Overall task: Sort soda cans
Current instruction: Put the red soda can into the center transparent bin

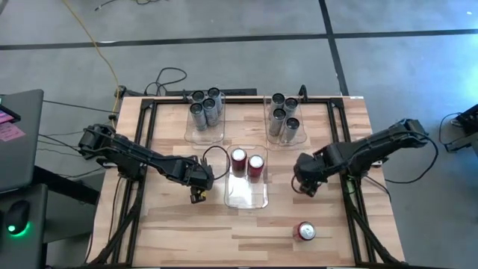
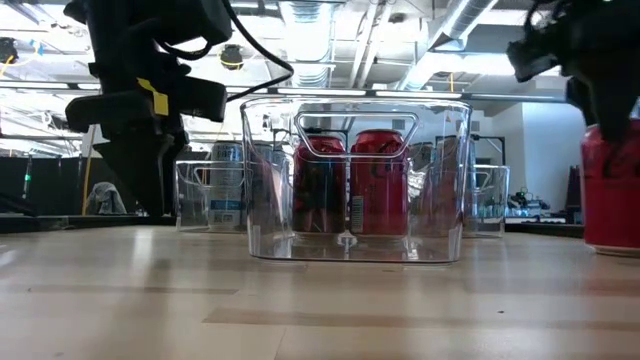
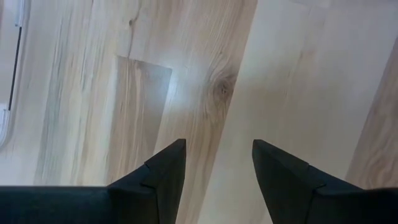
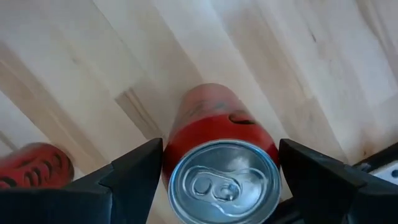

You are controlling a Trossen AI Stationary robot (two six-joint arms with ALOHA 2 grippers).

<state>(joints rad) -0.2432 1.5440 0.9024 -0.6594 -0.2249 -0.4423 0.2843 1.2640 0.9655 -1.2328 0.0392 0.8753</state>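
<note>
Red metal filled the right wrist view, where the right hand (image 4: 217,180) gripped a red can (image 4: 221,140) between its two dark fingers, silver top and pull tab facing the camera; the lower part of that can was hidden from that angle. From above, the can was all but covered by the right hand (image 1: 306,181), which hung over the table (image 1: 172,232) just right of the middle bin (image 1: 246,196). The left hand (image 3: 217,165) was open, fingers parted over bare wood with nothing between them; in the high view it (image 1: 198,190) sat just left of the middle bin. Inside that clear bin stood two red cans (image 1: 247,163), upright, side by side at the far end, their labels blurred through the plastic in the low view (image 2: 350,185). One more red can (image 1: 305,232) stood alone on the near right of the table, cut off at the frame edge in the low view (image 2: 612,190). At the back, four silver-grey cans (image 1: 205,106) clustered in the left bin (image 1: 203,136) and four more silver-grey cans (image 1: 284,113) in the right bin (image 1: 287,142); their markings were too small to read.
</note>
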